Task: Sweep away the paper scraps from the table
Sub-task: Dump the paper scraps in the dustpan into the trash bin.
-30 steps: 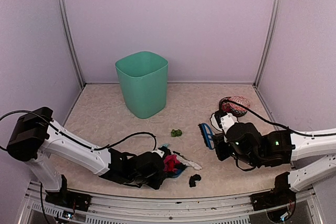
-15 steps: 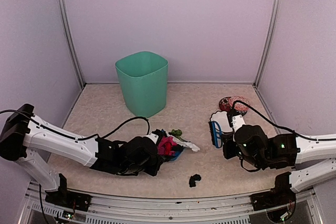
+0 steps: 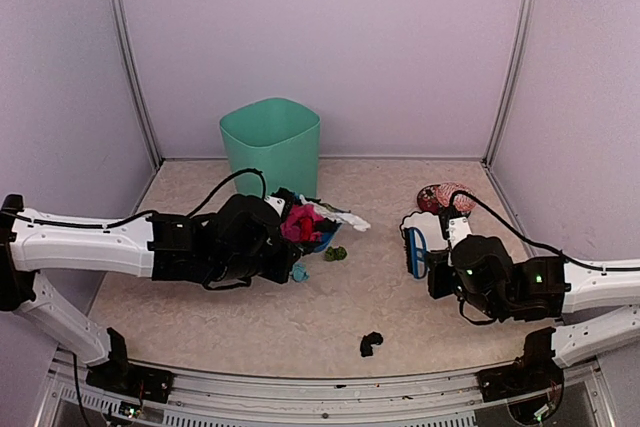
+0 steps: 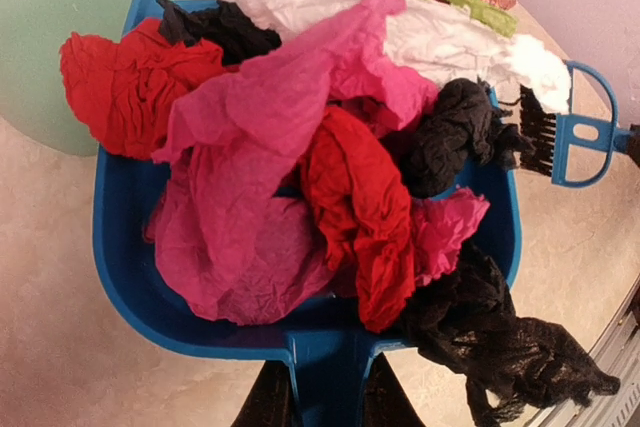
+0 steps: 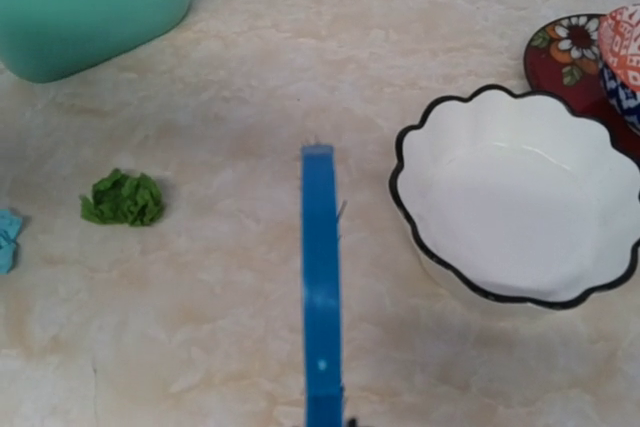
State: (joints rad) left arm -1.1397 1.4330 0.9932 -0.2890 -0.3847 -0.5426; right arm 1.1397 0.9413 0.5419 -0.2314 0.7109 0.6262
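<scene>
- Three loose paper scraps lie on the table (image 3: 200, 317) from overhead: a green scrap (image 3: 336, 253), a pale blue scrap (image 3: 299, 272) and a black scrap (image 3: 370, 343) near the front rim. My left pincer (image 3: 283, 239) holds a blue dustpan (image 3: 322, 240) heaped with paper scraps (image 3: 300, 222), close to the green bin (image 3: 270, 157). My right pincer (image 3: 428, 259) carries the blue brush (image 3: 414, 252) beside a white bowl (image 3: 420, 223).
- Left wrist: my left pincer is clamped narrow on the dustpan's handle (image 4: 325, 377). Pink, red, black and white paper fills the pan, and one black piece hangs over its near right edge.
- Right wrist: my right pincer is closed on the brush, whose blue back (image 5: 320, 287) runs up the middle. The green scrap sits on the table to its left, the white bowl to its right.
</scene>
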